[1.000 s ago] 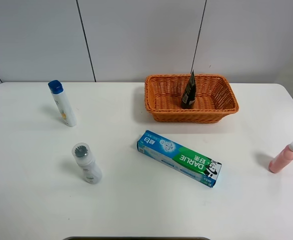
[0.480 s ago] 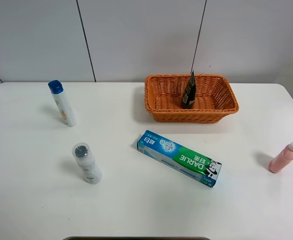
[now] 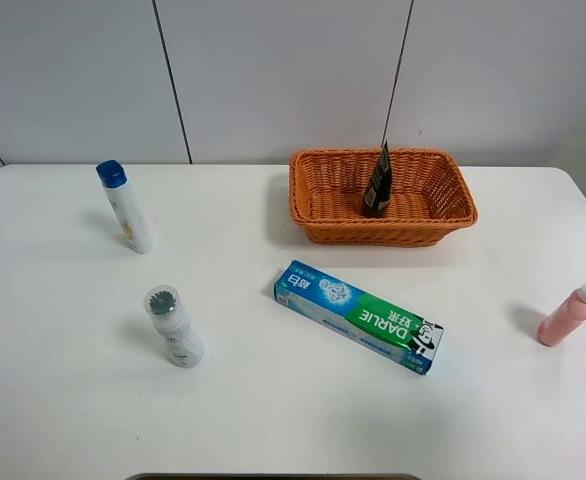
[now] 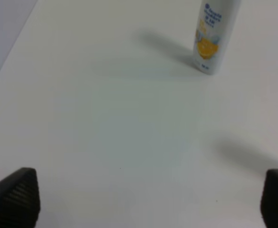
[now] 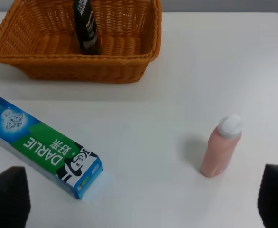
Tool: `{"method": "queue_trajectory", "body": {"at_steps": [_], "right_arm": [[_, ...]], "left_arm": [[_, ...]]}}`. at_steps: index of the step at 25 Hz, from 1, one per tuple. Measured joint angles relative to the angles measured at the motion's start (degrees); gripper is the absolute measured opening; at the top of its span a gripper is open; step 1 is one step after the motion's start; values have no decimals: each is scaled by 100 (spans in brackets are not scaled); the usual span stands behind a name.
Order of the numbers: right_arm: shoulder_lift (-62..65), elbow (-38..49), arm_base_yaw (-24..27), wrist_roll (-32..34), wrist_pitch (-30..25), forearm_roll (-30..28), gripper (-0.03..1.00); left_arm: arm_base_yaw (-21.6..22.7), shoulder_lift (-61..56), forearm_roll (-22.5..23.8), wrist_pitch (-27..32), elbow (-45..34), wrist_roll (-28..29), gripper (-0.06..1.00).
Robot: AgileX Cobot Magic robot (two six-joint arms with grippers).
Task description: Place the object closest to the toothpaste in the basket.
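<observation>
The blue and green toothpaste box [image 3: 358, 315] lies flat in the middle of the table, and also shows in the right wrist view [image 5: 41, 142]. The wicker basket [image 3: 373, 232] stands behind it with a black tube [image 3: 377, 185] upright inside. A white bottle with a grey cap [image 3: 173, 327] stands left of the box. A pink bottle [image 3: 568, 315] stands at the far right. Neither gripper shows in the exterior view. My left gripper [image 4: 143, 199] is open and empty over bare table. My right gripper [image 5: 139, 202] is open and empty, nearer me than the box and the pink bottle [image 5: 221, 147].
A white bottle with a blue cap [image 3: 125, 207] stands at the back left, and its yellow-labelled base shows in the left wrist view [image 4: 214, 35]. In the right wrist view the basket [image 5: 72, 69] holds the black tube [image 5: 86, 26]. The table's right edge runs just beyond the pink bottle.
</observation>
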State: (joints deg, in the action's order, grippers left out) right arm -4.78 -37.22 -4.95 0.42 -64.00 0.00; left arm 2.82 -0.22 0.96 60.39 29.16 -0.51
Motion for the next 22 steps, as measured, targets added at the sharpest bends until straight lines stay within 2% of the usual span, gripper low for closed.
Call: {"method": "queue_trajectory", "body": {"at_steps": [5,13,22], "right_arm": [[447,307,0,30,91,0,99],[495,778,0,40,230,-234,99],[495,838,0,40,242,-239,99]], "left_arm": [[0,0,0,0,0,0,94],[0,0,0,0,0,0,94],[0,0,0,0,0,0,94]]}}
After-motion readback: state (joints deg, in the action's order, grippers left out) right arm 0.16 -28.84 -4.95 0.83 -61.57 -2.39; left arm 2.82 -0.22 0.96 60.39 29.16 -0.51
